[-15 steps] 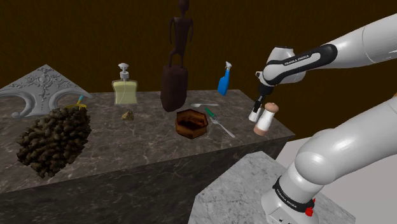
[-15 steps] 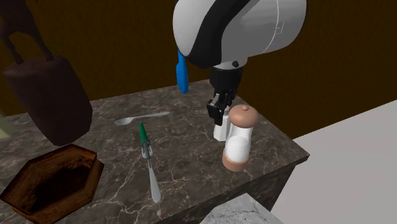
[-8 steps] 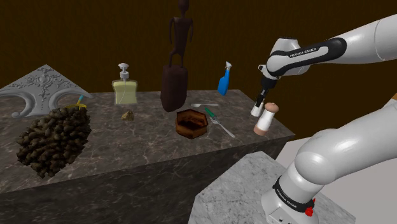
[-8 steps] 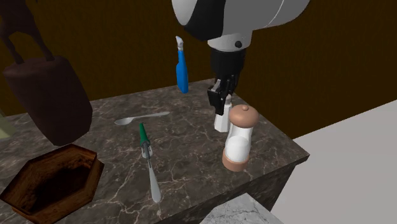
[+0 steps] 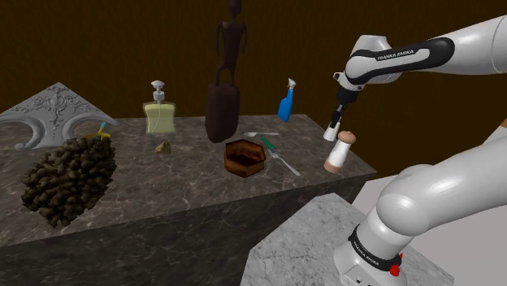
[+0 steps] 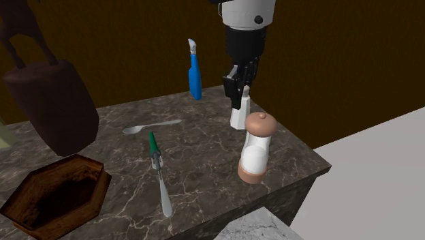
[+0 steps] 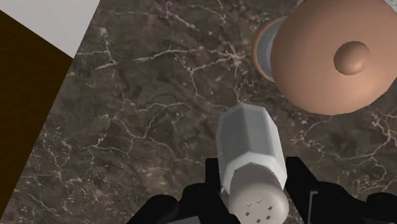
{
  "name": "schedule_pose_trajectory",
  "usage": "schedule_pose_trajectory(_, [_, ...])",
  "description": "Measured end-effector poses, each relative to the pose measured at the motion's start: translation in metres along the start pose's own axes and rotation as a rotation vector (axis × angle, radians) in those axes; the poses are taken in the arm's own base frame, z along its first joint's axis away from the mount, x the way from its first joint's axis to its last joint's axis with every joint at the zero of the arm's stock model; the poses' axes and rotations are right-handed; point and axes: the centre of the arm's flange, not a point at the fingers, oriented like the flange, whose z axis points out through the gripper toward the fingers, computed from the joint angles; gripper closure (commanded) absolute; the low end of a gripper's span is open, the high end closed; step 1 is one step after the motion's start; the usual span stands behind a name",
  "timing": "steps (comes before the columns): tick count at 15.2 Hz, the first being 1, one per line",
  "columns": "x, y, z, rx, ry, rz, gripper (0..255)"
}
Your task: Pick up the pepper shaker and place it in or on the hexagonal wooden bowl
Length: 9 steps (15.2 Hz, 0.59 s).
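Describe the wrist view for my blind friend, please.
The black gripper clasps a small white shaker, its holed top facing the camera, over a dark marbled countertop. Beside the shaker stands a larger mill with a tan domed cap.

Dim and warm-toned in the shoulder view, with the dark marble tabletop [image 5: 187, 175] and brown wall [image 5: 97, 41] soaking up most of the light. Brightest on the white arm [image 5: 439, 199], lit from above and shading to grey along its underside. Reduced almost to a silhouette against that wall: the tall dark statue [image 5: 223, 89]. Flatly and evenly lit in the second exterior view, with the pale floor [image 6: 381, 170] standing out beside the dark stone. Sharp from edge to edge in the wrist view, with crisp veins in the marble and soft shading across the white shaker [image 7: 251, 159], the black fingers [image 7: 162, 210] and the rounded brown grinder [image 7: 331, 54].
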Motion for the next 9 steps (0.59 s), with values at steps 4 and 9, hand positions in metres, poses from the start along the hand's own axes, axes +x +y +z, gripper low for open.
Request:
schedule_pose_trajectory(4, [-0.001, 0.002, -0.023, 0.0, 0.0, 0.0, 255])
schedule_pose_trajectory(9, [0.0, 0.005, -0.048, 0.0, 0.0, 0.0, 255])
